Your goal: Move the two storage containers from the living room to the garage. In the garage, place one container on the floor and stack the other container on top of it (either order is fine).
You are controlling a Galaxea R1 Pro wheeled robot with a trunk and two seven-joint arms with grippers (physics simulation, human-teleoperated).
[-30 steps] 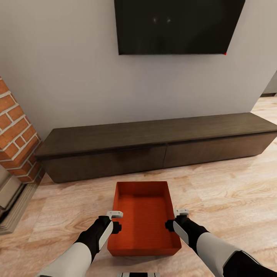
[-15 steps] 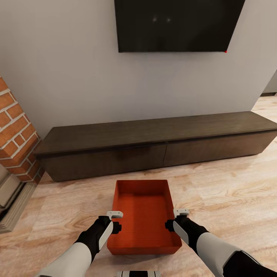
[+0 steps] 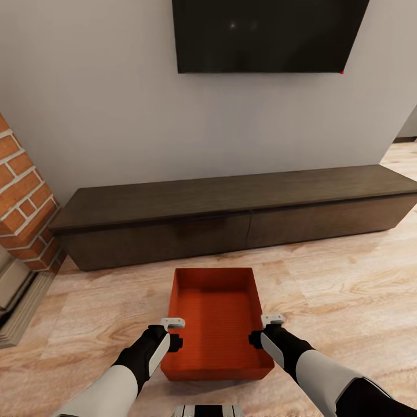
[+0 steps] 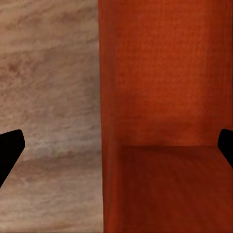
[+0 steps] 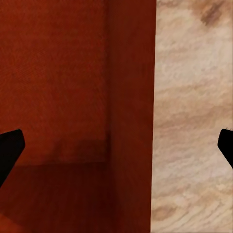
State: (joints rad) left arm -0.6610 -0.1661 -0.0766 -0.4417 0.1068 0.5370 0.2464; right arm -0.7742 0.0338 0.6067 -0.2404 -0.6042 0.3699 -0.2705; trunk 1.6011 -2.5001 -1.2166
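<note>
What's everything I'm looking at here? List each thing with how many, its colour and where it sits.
storage container: one, red-orange, open-top and empty, on the wood floor between the two arms.
cabinet: one, dark wood, long and low, against the wall behind the container.
TV: one, black, mounted on the wall above the cabinet.
brick column: one, red-orange brick, at the left edge.
floor: light wood planks.
wall: pale grey.
left tool: one, black fingers, open, straddling the container's left wall.
right tool: one, black fingers, open, straddling the container's right wall.
</note>
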